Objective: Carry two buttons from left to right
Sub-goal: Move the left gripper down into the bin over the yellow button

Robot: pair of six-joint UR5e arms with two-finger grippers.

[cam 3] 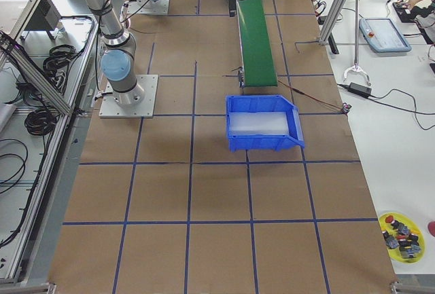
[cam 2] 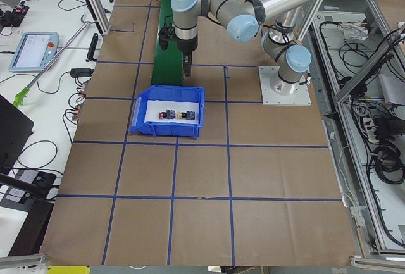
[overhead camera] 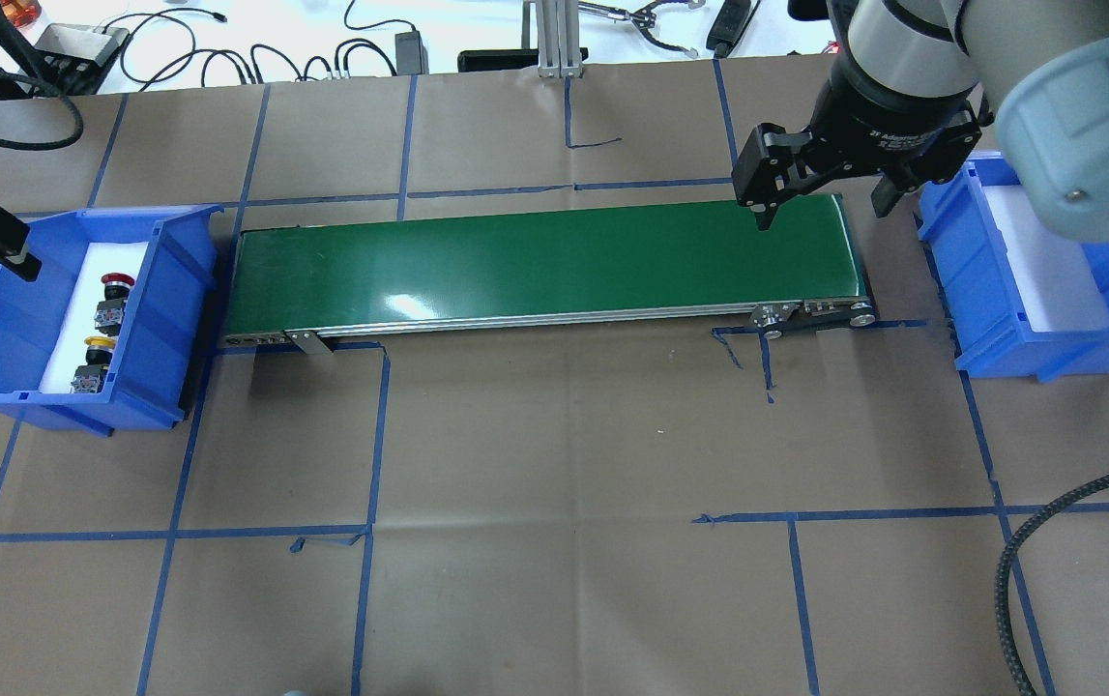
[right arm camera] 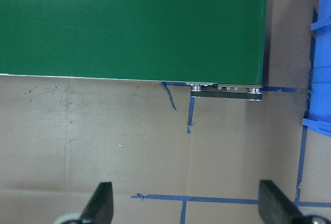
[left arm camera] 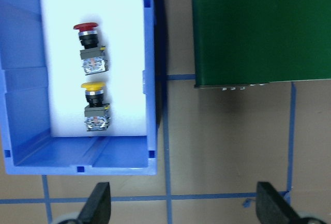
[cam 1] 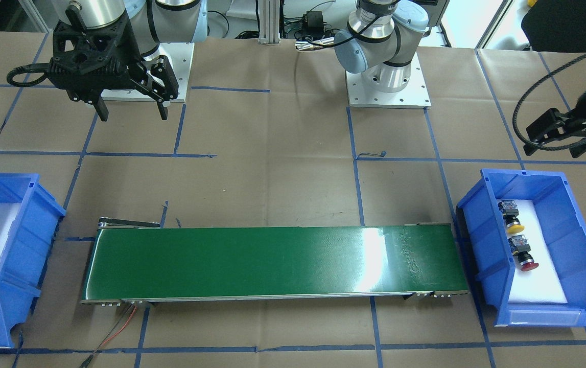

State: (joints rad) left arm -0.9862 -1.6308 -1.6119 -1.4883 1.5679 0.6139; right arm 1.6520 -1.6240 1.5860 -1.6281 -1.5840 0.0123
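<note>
Yellow cap and red cap, both in the left-hand bin. I read the yellow button (left arm camera: 95, 107) and the red button (left arm camera: 90, 48) lying on their sides on a white foam pad (left arm camera: 124, 53), one behind the other, close together but not touching. Caps point away from the robot, block bodies toward it. Red lies farther from the robot, yellow nearer.

The foam lines the floor of a blue bin (left arm camera: 150, 79) at the robot's left end of the tabletop (overhead camera: 564, 435), which is covered in brown paper and gridded with blue tape. Neither button touches the bin walls.

Just beside that bin starts a green conveyor belt (overhead camera: 535, 261), running across to a second blue bin (overhead camera: 1047, 353), also foam-lined, at the robot's right.

Left tool (left arm camera: 183, 193): fingers spread wide, nothing between them. It hangs above the tabletop near the button bin, clear of it. My wrist feed looks straight down on both buttons and the near end of the belt.

Right tool (right arm camera: 185, 193): also spread wide and holding nothing, hanging above the right end of the belt. Its wrist feed shows the belt's end, the bare paper beside it, and a sliver of the right bin's wall.
</note>
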